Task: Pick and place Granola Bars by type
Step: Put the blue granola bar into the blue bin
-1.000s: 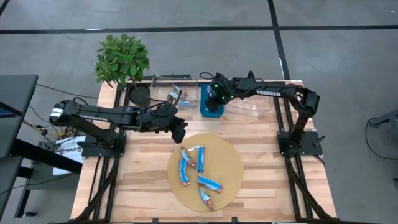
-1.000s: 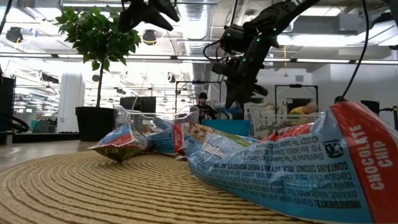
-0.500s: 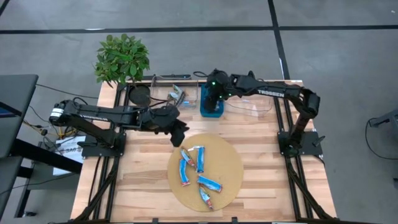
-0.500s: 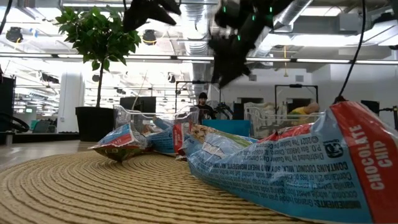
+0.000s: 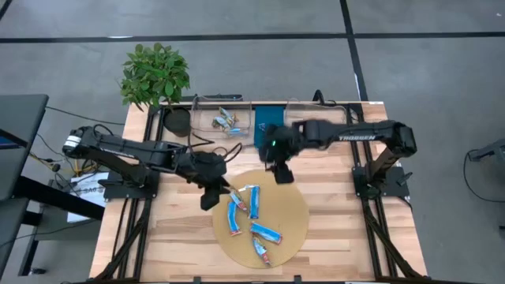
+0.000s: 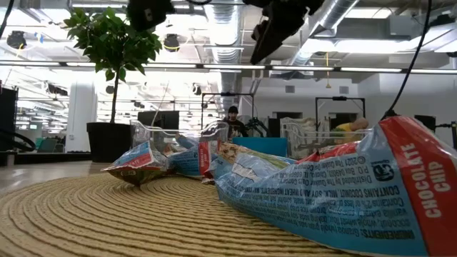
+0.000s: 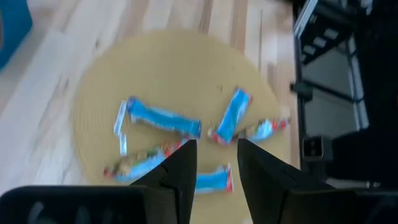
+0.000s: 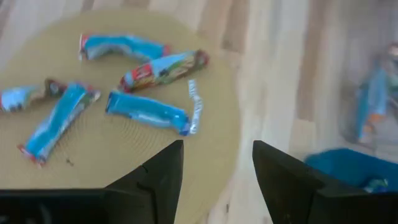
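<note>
Several Granola Bars in blue wrappers lie flat on a round woven mat at the table's near middle. They also show in the left wrist view and the right wrist view. One bar has a red and tan wrapper. My left gripper hangs open above the mat's left edge, fingers empty. My right gripper hangs open above the mat's far edge, nothing between its fingers.
Along the far edge stand a clear container with bars in it, a blue bin and another clear container. A potted plant stands at the far left corner. Bare wood lies left and right of the mat.
My right gripper has left the blue bin at the far edge, risen and swung toward the near edge, ending above the mat's far rim. My left gripper has moved toward the near edge and turned, now over the mat's left rim. The bars on the mat lie as before.
</note>
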Controlling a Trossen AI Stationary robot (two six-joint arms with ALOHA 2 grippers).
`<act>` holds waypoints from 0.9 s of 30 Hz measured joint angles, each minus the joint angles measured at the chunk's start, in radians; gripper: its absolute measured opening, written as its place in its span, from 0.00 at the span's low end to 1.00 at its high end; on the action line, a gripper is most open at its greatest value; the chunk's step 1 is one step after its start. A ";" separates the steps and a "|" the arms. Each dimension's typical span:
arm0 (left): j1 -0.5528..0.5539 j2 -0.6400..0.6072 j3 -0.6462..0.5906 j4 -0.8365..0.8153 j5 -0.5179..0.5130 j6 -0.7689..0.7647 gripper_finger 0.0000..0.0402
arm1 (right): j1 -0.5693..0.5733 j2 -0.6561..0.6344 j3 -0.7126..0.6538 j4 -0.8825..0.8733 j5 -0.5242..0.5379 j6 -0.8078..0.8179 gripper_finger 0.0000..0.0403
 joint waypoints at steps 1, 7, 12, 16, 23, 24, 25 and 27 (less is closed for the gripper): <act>-0.007 0.000 0.000 -0.020 0.000 -0.001 0.27 | 0.024 0.011 0.000 -0.002 0.018 -0.009 0.45; -0.047 0.000 0.000 -0.101 -0.001 -0.010 0.27 | 0.121 0.104 -0.002 -0.009 0.046 -0.011 0.45; -0.065 0.000 0.000 -0.131 -0.002 -0.025 0.27 | 0.165 0.179 -0.002 0.019 0.053 -0.012 0.45; -0.070 0.000 0.000 -0.138 -0.004 -0.033 0.27 | 0.184 0.226 -0.002 0.063 0.053 -0.045 0.45; -0.070 0.000 0.000 -0.155 0.000 -0.040 0.27 | 0.195 0.304 -0.002 0.071 0.054 -0.179 0.44; -0.070 0.000 0.000 -0.156 0.002 -0.047 0.27 | 0.196 0.315 0.002 0.067 0.057 -0.212 0.44; -0.070 0.000 0.000 -0.155 0.002 -0.055 0.27 | 0.198 0.325 0.010 0.062 0.068 -0.244 0.44; -0.070 0.000 0.000 -0.157 0.009 -0.068 0.27 | 0.202 0.337 0.030 0.065 0.104 -0.301 0.43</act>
